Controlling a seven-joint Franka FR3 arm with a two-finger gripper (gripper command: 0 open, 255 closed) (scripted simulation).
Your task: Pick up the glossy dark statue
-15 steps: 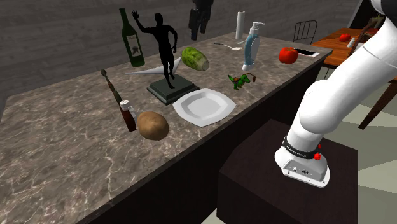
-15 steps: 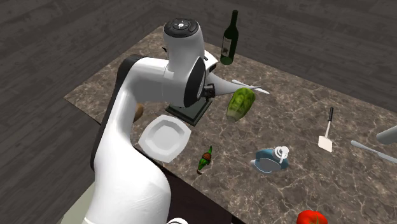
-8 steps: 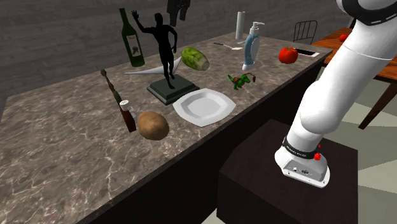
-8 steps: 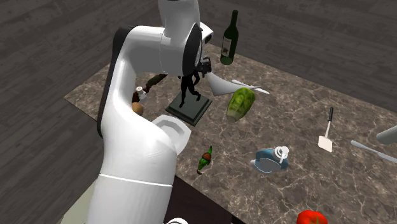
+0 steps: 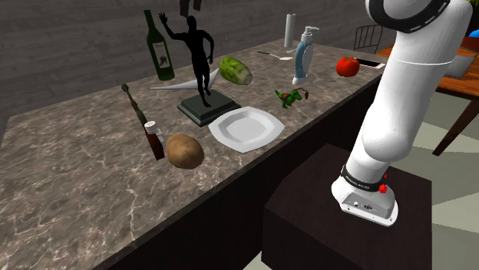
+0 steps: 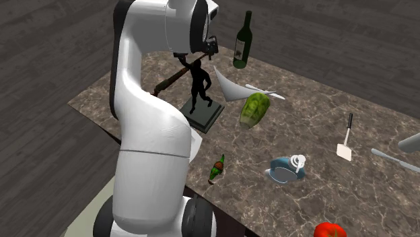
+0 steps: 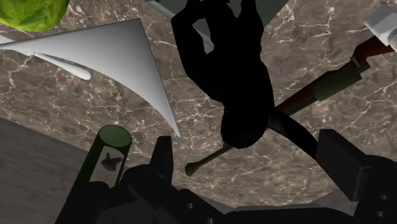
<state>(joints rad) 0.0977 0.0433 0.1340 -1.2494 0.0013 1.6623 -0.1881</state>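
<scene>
The glossy black statue [image 5: 199,61] of a figure with one arm raised stands upright on a dark square base [image 5: 208,109] in the middle of the marble counter. It also shows in the second exterior view as the statue [image 6: 199,82]. My gripper [image 5: 190,6] hangs just above its head and raised hand, apart from it. In the second exterior view the gripper [image 6: 193,56] sits right over the figure's head. From the wrist, the gripper [image 7: 251,162] is open, its fingers [image 7: 340,167] wide apart, with the statue [image 7: 232,70] straight ahead and untouched.
Around the statue stand a green wine bottle [image 5: 159,47], a white curved shell-like piece [image 5: 180,86], a green cabbage [image 5: 236,70], a white plate [image 5: 246,128], a potato [image 5: 184,150] and a small sauce bottle [image 5: 154,139]. A soap dispenser [image 5: 302,55] and tomato [image 5: 347,66] lie further right.
The arm has swung toward the shoulder view's left. The gripper moved the same way and is now right over the statue's head, staying open.
</scene>
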